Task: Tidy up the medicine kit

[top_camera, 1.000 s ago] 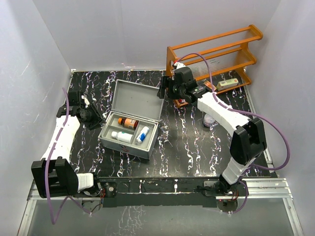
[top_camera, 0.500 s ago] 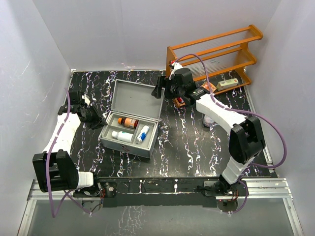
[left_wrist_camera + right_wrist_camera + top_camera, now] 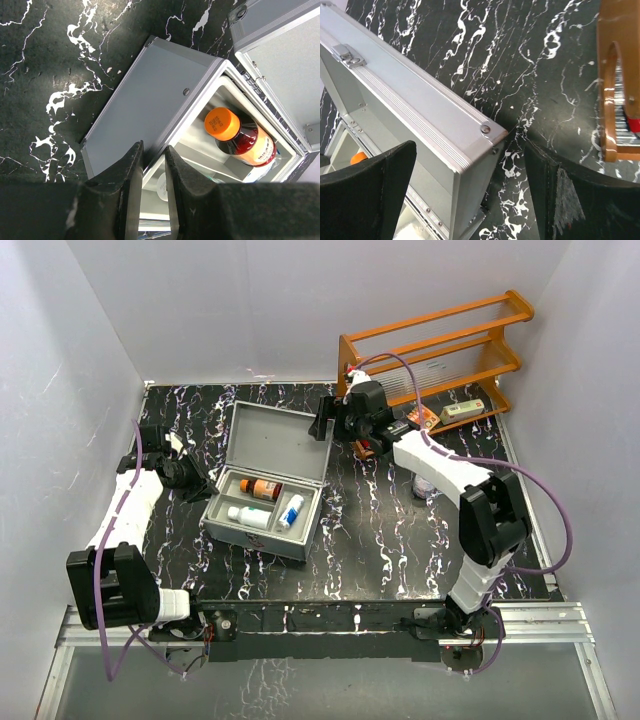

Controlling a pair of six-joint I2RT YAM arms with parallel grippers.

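Black, white-veined marble table [image 3: 400,540], white walls [image 3: 250,300]. Medicine kit [image 3: 272,445]: silver-grey case, lid up, orange-capped bottle [image 3: 222,123] inside. It sits just right of left end effector [image 3: 152,150], its lid corner at right end effector [image 3: 470,145]. Left: fingers nearly closed, straddling kit's wall rim, grip unclear. Right: wide open around lid corner, holding nothing.

Most of white bottle [image 3: 161,185] hidden behind left fingers [image 3: 122,192], medicine kit [image 3: 145,100] lid cut off at edge
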